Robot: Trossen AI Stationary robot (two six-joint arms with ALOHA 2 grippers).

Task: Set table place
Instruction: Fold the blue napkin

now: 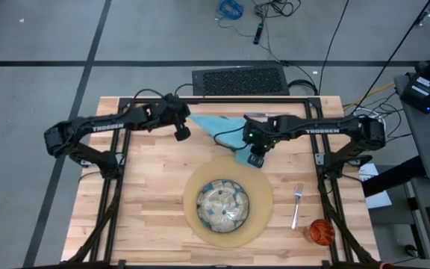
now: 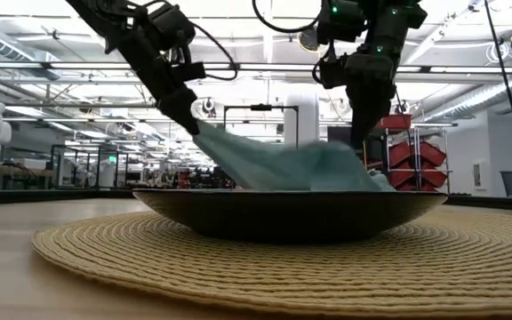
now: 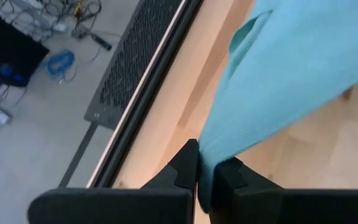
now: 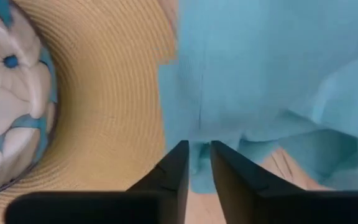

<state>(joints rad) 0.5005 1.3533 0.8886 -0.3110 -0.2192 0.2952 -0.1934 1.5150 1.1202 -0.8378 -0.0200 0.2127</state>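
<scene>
Napkin [image 1: 216, 125] placement is in hand. Left gripper [image 3: 205, 177] clamps its corner; right gripper [image 4: 199, 163] jaws narrowly parted, releasing. Next: lay it flat beside the placemat [image 1: 262, 213].

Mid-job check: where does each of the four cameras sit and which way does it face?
High view: overhead, straight down on the table; both arms show.
Low view: at tabletop height, level across placemat and plate; both arms reach down.
Left wrist view: past the left end effector, shut on the napkin.
Right wrist view: past the right end effector, slightly parted over the napkin's edge, placemat beside.
Shared: all four show the teal napkin.
</scene>
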